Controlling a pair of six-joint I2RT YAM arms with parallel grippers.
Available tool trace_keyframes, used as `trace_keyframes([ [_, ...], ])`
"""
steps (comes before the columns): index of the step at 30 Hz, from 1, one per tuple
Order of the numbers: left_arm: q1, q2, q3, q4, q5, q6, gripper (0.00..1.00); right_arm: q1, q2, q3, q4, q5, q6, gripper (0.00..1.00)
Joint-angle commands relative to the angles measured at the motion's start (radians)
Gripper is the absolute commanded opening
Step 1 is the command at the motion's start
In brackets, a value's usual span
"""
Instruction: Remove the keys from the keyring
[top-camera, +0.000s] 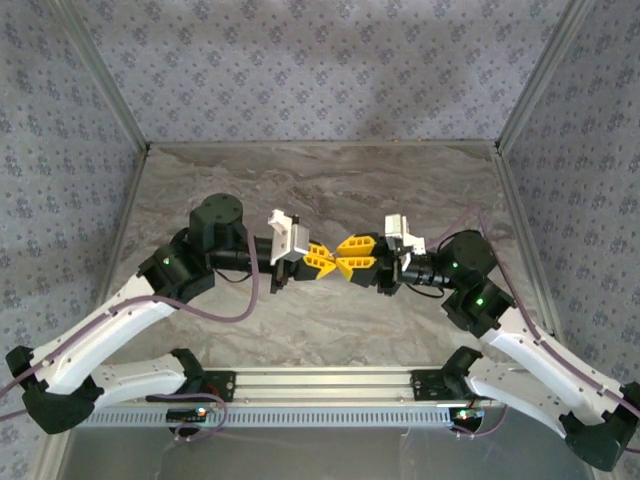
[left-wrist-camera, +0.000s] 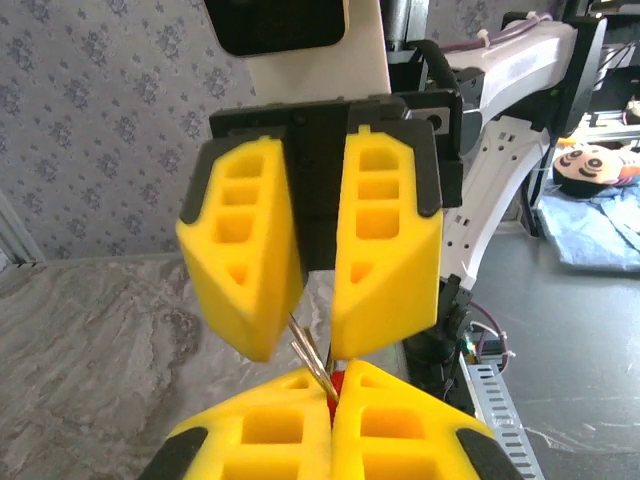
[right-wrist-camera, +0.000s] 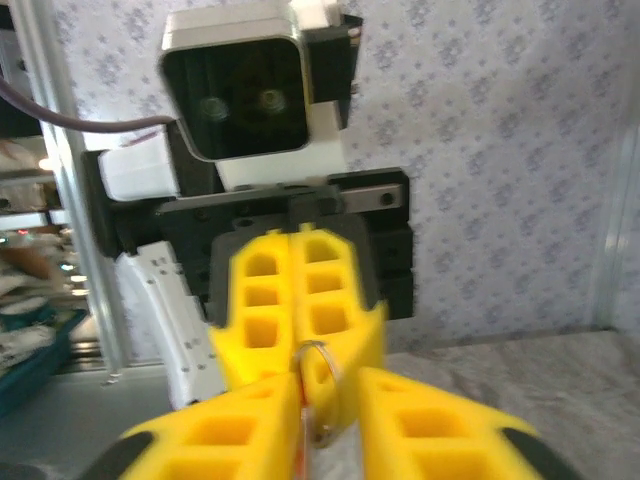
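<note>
currently the left gripper (top-camera: 328, 260) is clenched on the keyring (left-wrist-camera: 337, 384), with the red tag pinched at its closed yellow tips and thin metal bits jutting toward the right gripper (top-camera: 352, 256). the right gripper's jaws stand parted either side of that metal. both meet tip to tip above the middle of the marble table (top-camera: 300, 190).
</note>
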Motion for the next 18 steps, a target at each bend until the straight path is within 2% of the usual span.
trace_keyframes([
  [1,0.007,-0.002,-0.014,0.049,-0.031,-0.020,0.00,0.000,-0.053,-0.013,-0.051,0.039,-0.011,0.33],
  [8,0.025,-0.005,-0.044,0.129,-0.025,-0.072,0.00,-0.002,-0.083,-0.079,-0.019,0.070,0.033,0.33],
  [18,0.027,-0.002,-0.043,0.143,0.004,-0.092,0.00,0.020,-0.018,-0.088,0.076,0.098,0.050,0.14],
])
